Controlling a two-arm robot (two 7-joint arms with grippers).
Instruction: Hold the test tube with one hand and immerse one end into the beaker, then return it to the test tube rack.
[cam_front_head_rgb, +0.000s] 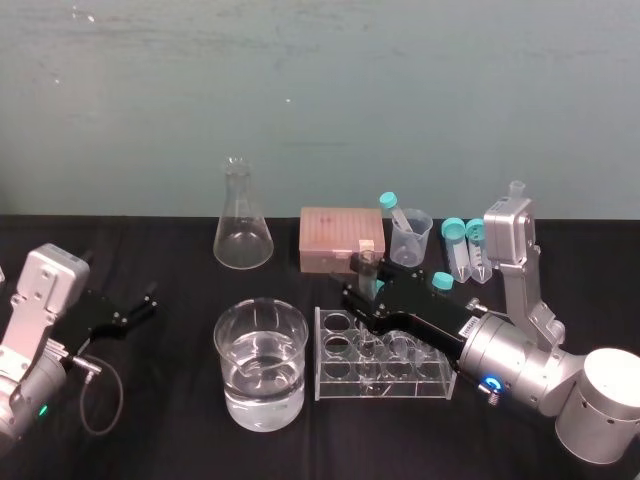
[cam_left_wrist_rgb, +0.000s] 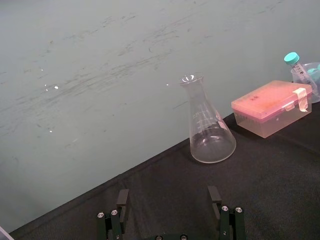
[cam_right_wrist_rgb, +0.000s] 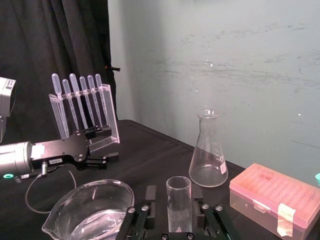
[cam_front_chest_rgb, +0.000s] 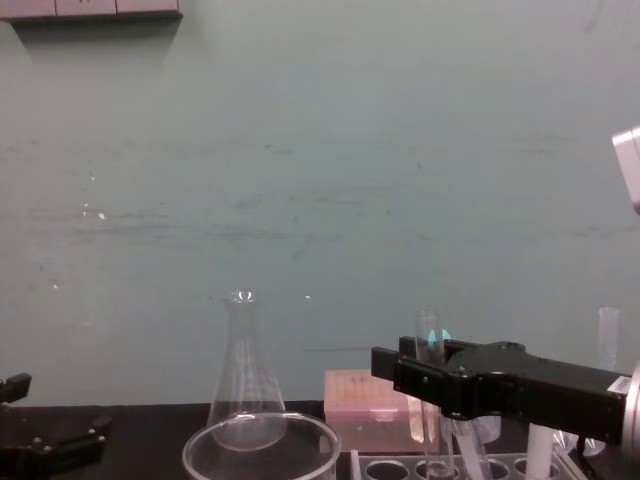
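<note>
The right gripper (cam_front_head_rgb: 362, 272), long and black on a silver wrist with a blue ring glowing, is reaching over the test tube rack (cam_front_head_rgb: 380, 388). Its fingers are closing narrowly on the test tube (cam_right_wrist_rgb: 178, 205), one on each side, but not gripping it. The tube is standing over the rack's back row, and in the chest view its lower end appears to be sitting in a hole.

The beaker (cam_front_head_rgb: 232, 350), partly filled with clear water, is standing just beside the rack on the robot's left. It is apart from the tube.

The left gripper (cam_front_head_rgb: 135, 303) is resting low over the black table (cam_front_head_rgb: 150, 420), well off to the left, with its fingers spread wide and holding nothing.

As for progress, the tube is sitting at the rack rather than in the water. Whether its end is wet is too fine to tell. If the dip is not done, gripping, lifting, dipping and returning are all remaining. If it is done, only moving the gripper away is remaining.
</note>
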